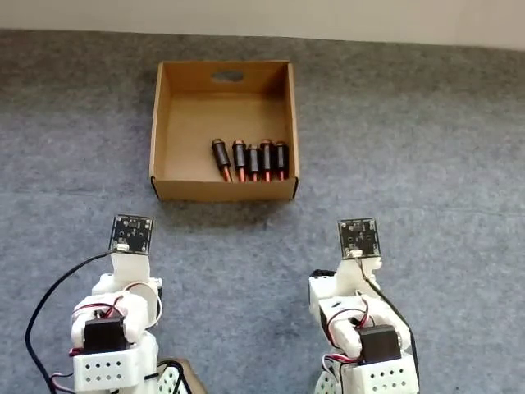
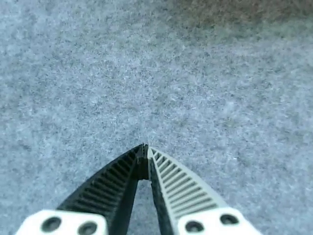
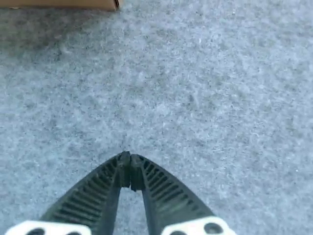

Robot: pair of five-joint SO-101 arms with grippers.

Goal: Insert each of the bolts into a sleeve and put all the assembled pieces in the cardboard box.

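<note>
Grey carpet (image 1: 426,164), bolts (image 1: 253,160) in box (image 1: 223,190), beyond both hands (image 2: 145,152) (image 3: 126,160)

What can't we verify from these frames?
- High view: the assembled pieces in the cardboard box are too small to tell whether each is fully seated.
- High view: the box's near wall hides the floor strip behind it, at the pieces' tips.
- Right wrist view: the picture's edge cuts the box off; a corner shows.
</note>
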